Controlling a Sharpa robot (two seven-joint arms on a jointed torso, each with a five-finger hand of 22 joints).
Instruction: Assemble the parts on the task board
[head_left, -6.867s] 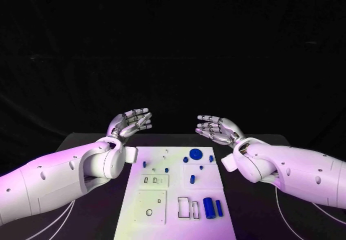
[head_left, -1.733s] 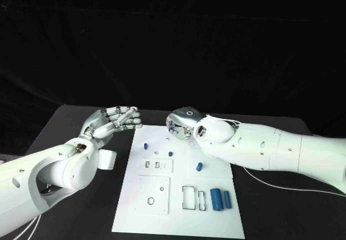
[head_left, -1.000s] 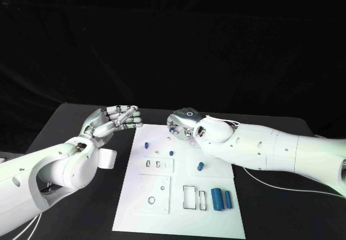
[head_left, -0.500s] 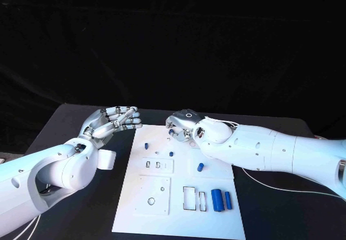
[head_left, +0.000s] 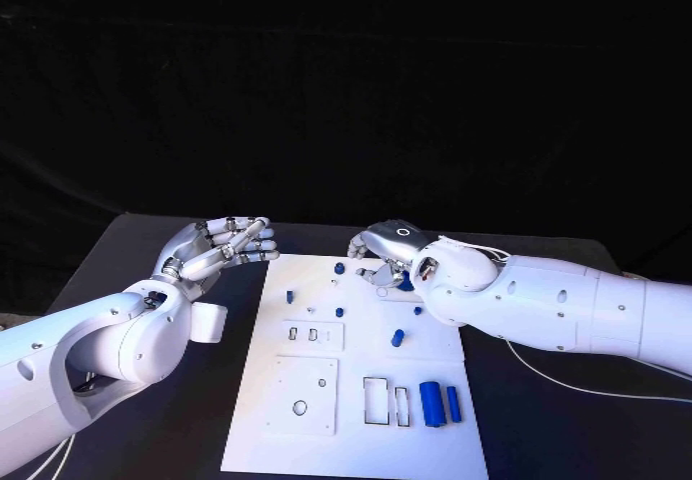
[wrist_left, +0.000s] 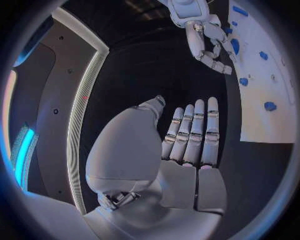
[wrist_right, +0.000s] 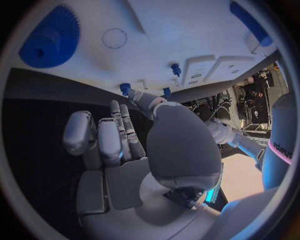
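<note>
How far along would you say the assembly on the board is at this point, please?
Early. Small blue pegs stand on the task board, but the two blue cylinders lie loose beside empty slots. The right hand hovers at the far edge by the blue gear, holding nothing; the left hand waits open.

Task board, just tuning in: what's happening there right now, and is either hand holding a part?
Neither hand holds a part as far as the pictures show. The right hand hangs over the far end of the task board, fingers curled, beside the blue gear lying there. The left hand hovers off the board's far left corner, fingers straight and together, empty. Small blue pegs stand on the board, and two blue cylinders lie near its near right corner.
</note>
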